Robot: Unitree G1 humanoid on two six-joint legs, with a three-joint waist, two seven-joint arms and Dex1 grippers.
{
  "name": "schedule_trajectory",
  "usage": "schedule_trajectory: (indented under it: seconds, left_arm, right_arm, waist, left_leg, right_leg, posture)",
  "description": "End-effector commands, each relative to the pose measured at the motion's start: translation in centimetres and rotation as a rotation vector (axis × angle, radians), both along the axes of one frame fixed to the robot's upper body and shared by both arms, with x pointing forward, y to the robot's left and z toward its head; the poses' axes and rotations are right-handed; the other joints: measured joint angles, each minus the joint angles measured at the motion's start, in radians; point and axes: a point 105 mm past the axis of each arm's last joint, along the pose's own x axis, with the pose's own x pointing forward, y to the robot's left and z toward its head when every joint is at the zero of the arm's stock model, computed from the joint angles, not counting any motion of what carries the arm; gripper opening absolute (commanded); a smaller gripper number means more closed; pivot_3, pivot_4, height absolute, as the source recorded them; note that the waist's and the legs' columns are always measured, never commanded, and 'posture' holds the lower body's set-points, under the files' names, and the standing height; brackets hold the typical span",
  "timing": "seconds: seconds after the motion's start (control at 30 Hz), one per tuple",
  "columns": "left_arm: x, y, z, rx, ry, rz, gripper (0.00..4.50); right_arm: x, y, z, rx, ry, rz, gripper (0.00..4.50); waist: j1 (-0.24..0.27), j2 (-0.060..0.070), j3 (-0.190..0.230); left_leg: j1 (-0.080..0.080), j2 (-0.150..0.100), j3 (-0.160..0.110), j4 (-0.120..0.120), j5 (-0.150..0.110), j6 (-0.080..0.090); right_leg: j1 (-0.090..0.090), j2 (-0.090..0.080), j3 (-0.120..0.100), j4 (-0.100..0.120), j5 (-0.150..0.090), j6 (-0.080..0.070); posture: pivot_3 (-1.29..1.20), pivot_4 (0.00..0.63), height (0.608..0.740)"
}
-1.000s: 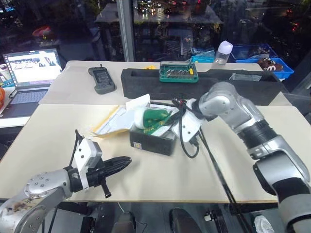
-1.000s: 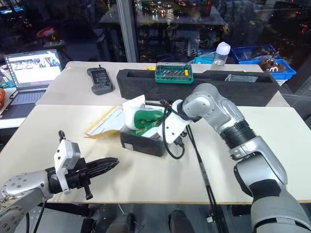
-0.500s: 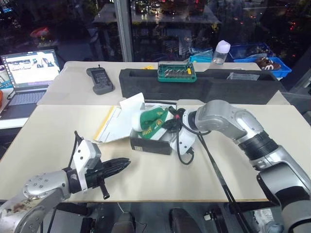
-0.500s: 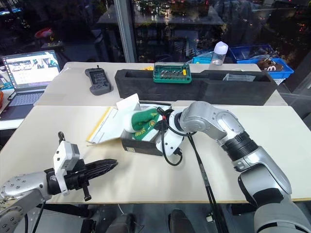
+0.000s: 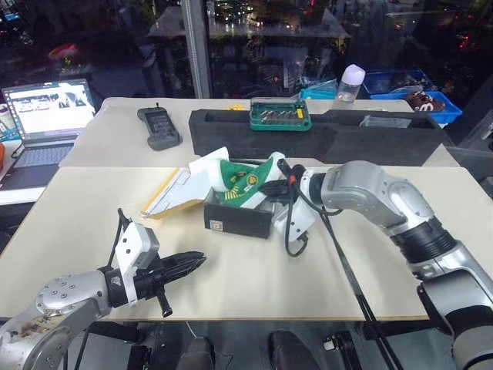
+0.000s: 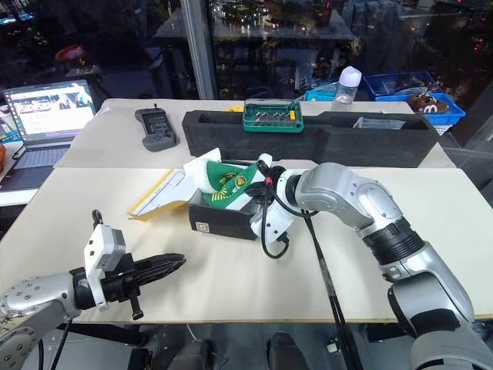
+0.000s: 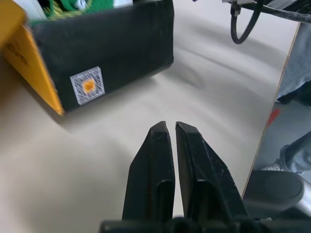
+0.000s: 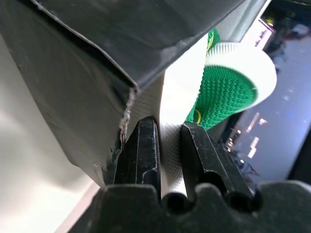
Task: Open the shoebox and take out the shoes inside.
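Bright lit table, dark night windows, close wrist views blurred

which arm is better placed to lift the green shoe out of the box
Right. The right pincer is already shut on the small green shoe at the open black cardboard shoebox; the left pincer hovers shut, apart from it.

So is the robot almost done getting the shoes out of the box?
Not yet. Done: the shoebox is open, its yellow lid flopped to the side. In hand: the right claw pinches the sole of a green shoe, tilting it up out of the box. Left: no shoe is out on the table yet. The left claw is shut on nothing.
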Motion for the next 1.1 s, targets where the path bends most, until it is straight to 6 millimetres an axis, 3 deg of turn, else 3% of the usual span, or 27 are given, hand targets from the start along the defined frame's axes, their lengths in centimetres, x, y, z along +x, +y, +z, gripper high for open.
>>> schedule_trajectory:
  seconds: [0.03, 0.2, 0.33, 0.4, 0.53, 0.63, 0.8, 0.97, 1.1]
  left_arm:
    - [0.1, 0.0, 0.7, 0.002, -0.036, -0.005, 0.31]
    - [0.2, -0.2, 0.7, 0.000, -0.036, -0.010, 0.31]
    - [0.2, -0.1, 0.7, 0.007, -0.032, -0.019, 0.31]
    - [0.3, -0.2, 0.7, 0.006, -0.032, -0.021, 0.31]
    - [0.4, -0.5, 0.8, -0.001, -0.033, -0.027, 0.31]
    - [0.5, -0.6, 0.9, -0.004, -0.035, -0.026, 0.31]
    - [0.5, -0.6, 0.9, -0.001, -0.035, -0.025, 0.31]
    - [0.4, -0.7, 0.9, -0.004, -0.031, -0.028, 0.31]
    - [0.5, -0.8, 0.9, -0.004, -0.031, -0.031, 0.31]
  right_arm:
    - [-0.7, -0.1, 3.1, 0.123, -0.080, 0.011, 0.31]
    - [-2.0, 0.0, 2.5, 0.197, 0.013, 0.006, 0.31]
    - [-1.2, -1.1, 3.0, 0.150, -0.043, -0.043, 0.31]
    - [-1.4, -0.7, 3.8, 0.238, -0.028, -0.033, 0.31]
    - [-1.9, -0.5, 3.0, 0.249, -0.017, -0.041, 0.31]
    - [-1.4, -1.1, 4.3, 0.319, -0.081, -0.093, 0.31]
    - [-2.7, -1.6, 2.0, 0.283, 0.017, -0.103, 0.31]
    - [-4.1, -1.7, 2.0, 0.334, 0.193, -0.094, 0.31]
    - [-3.3, -2.7, 2.6, 0.355, 0.229, -0.156, 0.31]
  waist:
    - [0.001, 0.000, 0.000]
    - [0.001, 0.000, 0.000]
    - [0.000, 0.000, 0.000]
    - [0.000, 0.000, 0.000]
    - [0.001, 0.000, 0.000]
    - [0.000, 0.000, 0.000]
    - [0.003, 0.000, 0.000]
    - [0.000, 0.000, 0.000]
    - [0.000, 0.000, 0.000]
  left_leg:
    - [0.000, 0.000, 0.000, 0.000, 0.000, 0.000]
    - [-0.001, 0.000, 0.000, 0.000, 0.000, 0.000]
    - [0.000, 0.000, 0.000, 0.000, 0.000, 0.000]
    - [0.000, 0.000, 0.000, 0.000, 0.000, 0.000]
    - [0.000, 0.000, 0.000, 0.000, 0.000, 0.000]
    - [-0.001, 0.000, 0.000, 0.000, 0.000, 0.000]
    - [-0.001, 0.000, 0.000, 0.000, 0.000, 0.000]
    - [-0.001, 0.000, 0.000, 0.001, 0.000, 0.000]
    - [0.000, 0.000, 0.000, 0.001, 0.000, 0.000]
  right_leg:
    - [0.000, 0.000, 0.000, 0.000, 0.000, 0.000]
    - [0.000, 0.000, 0.000, 0.000, 0.000, 0.000]
    - [0.000, 0.000, 0.000, 0.000, 0.000, 0.000]
    - [0.000, 0.000, 0.000, 0.000, 0.000, 0.000]
    - [0.000, 0.000, 0.000, 0.000, 0.000, 0.000]
    - [0.000, 0.000, 0.000, 0.000, -0.001, 0.001]
    - [0.000, 0.000, 0.000, 0.000, -0.001, 0.001]
    - [0.001, 0.000, 0.000, 0.000, -0.001, 0.001]
    - [0.001, 0.000, 0.000, 0.001, -0.001, 0.001]
  posture:
    - [0.00, 0.150, 0.715]
    - [0.00, 0.150, 0.715]
    - [0.00, 0.150, 0.715]
    - [0.00, 0.150, 0.715]
    - [0.00, 0.150, 0.715]
    - [0.00, 0.150, 0.715]
    - [0.00, 0.150, 0.715]
    - [0.00, 0.150, 0.715]
    - [0.00, 0.150, 0.715]
